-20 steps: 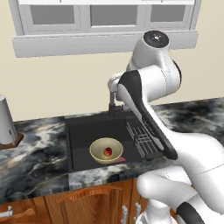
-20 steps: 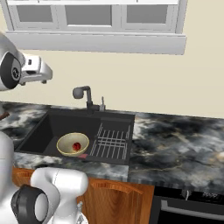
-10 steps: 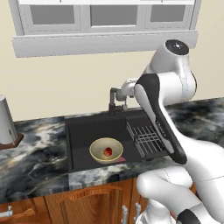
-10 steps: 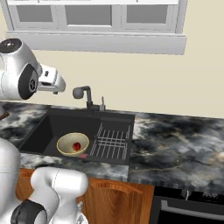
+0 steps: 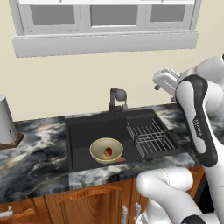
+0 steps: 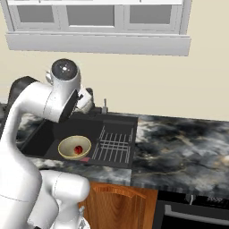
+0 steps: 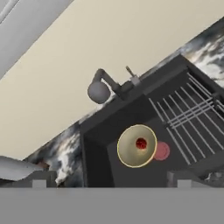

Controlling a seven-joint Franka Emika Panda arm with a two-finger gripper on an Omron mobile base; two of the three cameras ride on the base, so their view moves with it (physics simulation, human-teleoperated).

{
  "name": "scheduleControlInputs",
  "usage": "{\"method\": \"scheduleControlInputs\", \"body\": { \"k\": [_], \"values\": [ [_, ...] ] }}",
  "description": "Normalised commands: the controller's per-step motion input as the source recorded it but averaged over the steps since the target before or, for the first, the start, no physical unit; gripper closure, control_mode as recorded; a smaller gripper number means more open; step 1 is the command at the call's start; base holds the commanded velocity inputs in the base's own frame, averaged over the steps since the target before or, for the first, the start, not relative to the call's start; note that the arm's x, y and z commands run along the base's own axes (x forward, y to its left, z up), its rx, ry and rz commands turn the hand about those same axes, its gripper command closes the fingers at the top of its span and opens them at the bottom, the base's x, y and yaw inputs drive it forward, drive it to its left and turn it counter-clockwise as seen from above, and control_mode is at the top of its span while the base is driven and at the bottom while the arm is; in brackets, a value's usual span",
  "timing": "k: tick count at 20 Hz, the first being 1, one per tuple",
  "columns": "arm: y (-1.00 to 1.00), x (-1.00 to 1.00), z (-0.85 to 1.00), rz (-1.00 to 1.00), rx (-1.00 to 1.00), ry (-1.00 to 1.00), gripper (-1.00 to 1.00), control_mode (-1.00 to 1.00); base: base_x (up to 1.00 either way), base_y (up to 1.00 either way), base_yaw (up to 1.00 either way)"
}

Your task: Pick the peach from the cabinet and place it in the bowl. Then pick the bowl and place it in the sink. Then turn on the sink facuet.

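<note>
Two steps look done: the peach [image 5: 107,151] sits in the bowl [image 5: 106,150] at the sink's front-left corner. With the tool [image 5: 156,83] fully open and empty, approach the sink facuet [image 5: 117,99] at the sink's back edge squarely.

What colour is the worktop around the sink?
The worktop is black marble with white and grey swirls, clearest in the right base view.

Peach [image 5: 108,152] in bowl [image 5: 98,145], bowl in sink [image 5: 83,131]; faucet [image 5: 117,99] behind, apparently centred.
</note>
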Motion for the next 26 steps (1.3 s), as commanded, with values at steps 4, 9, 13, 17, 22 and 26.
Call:
{"method": "scheduleControlInputs", "body": {
  "k": [4,9,13,17,22,26],
  "values": [
    [-0.39,0.11,-0.49,-0.45,0.64,0.12,-1.0,-1.0,0.0,0.0,0.0],
    [-0.08,0.29,-0.64,-0.52,0.7,0.01,-1.0,-1.0,0.0,0.0,0.0],
    [-0.11,0.37,-0.43,-0.38,0.72,0.01,-1.0,-1.0,0.0,0.0,0.0],
    [-0.39,0.37,-0.21,-0.18,0.72,0.05,-1.0,-1.0,0.0,0.0,0.0],
    [-0.57,0.66,-0.16,-0.01,0.64,0.21,-1.0,-1.0,0.0,0.0,0.0],
    [-0.49,0.77,-0.12,0.11,0.62,0.23,-1.0,-1.0,0.0,0.0,0.0]
  ]
}}
